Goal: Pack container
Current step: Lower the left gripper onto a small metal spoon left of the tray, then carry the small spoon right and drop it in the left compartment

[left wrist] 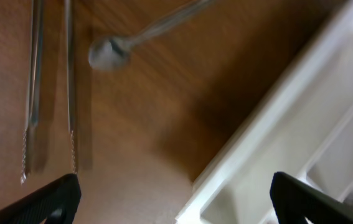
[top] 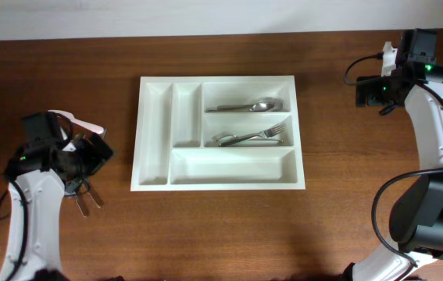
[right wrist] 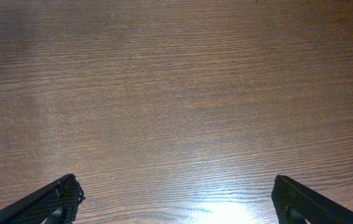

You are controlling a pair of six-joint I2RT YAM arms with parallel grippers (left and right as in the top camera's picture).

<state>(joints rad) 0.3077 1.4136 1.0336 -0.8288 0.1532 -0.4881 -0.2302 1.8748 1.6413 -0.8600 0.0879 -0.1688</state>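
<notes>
Left end effector [left wrist: 175,198], spread wide, frames blurred cutlery [left wrist: 70,81] and cropped container [left wrist: 301,124].

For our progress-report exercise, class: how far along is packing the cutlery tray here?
Done: a spoon lies in the top long compartment of the tray, and forks lie in the middle one. In hand: nothing; the left gripper and right gripper are open and empty. Left: what look like two knives and a loose spoon lie on the table beside the tray; its other three compartments hold nothing.
</notes>
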